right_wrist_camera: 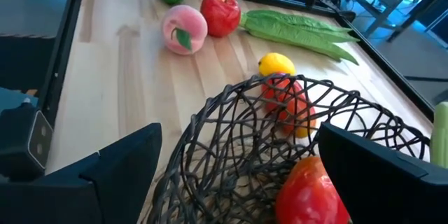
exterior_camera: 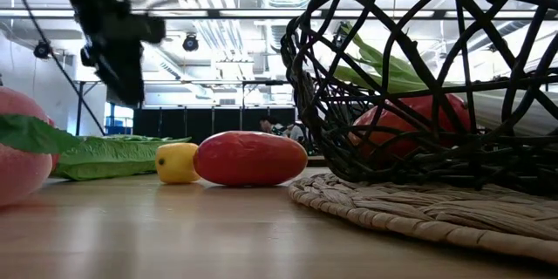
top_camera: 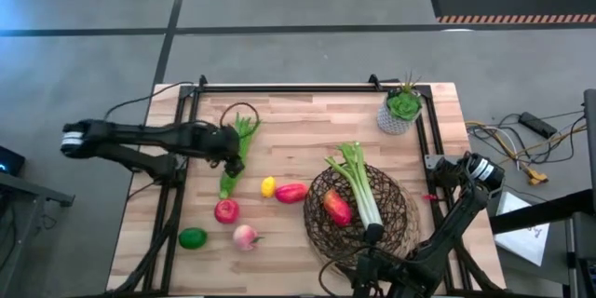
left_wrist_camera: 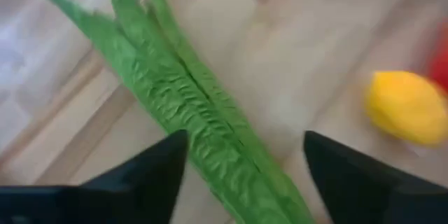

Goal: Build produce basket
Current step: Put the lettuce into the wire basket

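The dark wire basket [top_camera: 363, 212] stands near the table's right, holding the white-stalked leafy green [top_camera: 358, 182] and a red mango [top_camera: 337, 208]. The green leaf bundle [top_camera: 233, 163] lies flat on the table at the left. My left gripper [left_wrist_camera: 241, 175] hovers open above it [exterior_camera: 113, 52], a finger on either side of the leaves [left_wrist_camera: 203, 112], not touching them. My right gripper [right_wrist_camera: 238, 168] is open over the basket's near rim [top_camera: 371, 238]. Lemon [top_camera: 268, 186], mango [top_camera: 291, 193], apple [top_camera: 226, 210], peach [top_camera: 245, 237] and lime [top_camera: 193, 238] lie on the table.
A small grey pot with a green plant [top_camera: 402, 112] stands at the far right corner. The basket sits on a woven mat [exterior_camera: 418, 205]. A black frame [top_camera: 279, 88] runs along the table's edges. Bare wood lies between the leaf bundle and the basket, toward the far side.
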You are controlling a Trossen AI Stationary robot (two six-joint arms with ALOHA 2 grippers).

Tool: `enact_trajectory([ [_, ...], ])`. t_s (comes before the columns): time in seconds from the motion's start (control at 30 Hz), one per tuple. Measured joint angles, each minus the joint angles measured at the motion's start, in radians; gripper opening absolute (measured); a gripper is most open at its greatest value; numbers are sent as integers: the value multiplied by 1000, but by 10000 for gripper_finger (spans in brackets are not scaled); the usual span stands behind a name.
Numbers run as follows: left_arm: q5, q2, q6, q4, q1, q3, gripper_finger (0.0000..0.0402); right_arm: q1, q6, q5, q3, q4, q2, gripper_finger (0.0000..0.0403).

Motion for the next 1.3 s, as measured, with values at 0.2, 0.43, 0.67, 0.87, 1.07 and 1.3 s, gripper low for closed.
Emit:
enact_trajectory([
  [0.2, -77, 234, -64, 4, 12, -10, 348, 3, -2, 0, 0, 0, 0, 367],
  [0.43, -175, 433, -88, 44, 64, -9, 328, 9, 10, 8, 0, 9, 0, 367],
  [0.67, -153, 517, -34, 92, 81, -4, 247, 9, 27, 10, 0, 12, 0, 367],
  [0.87, -161, 417, -1, 93, 67, 20, 132, 7, 94, 27, -1, 9, 0, 367],
  [1.07, -174, 169, 98, 256, -9, 56, 45, -22, 161, 25, -12, 9, 0, 367],
  [1.3, -77, -63, 338, 958, -203, -52, 28, -74, 166, 56, -67, 117, 0, 367],
])
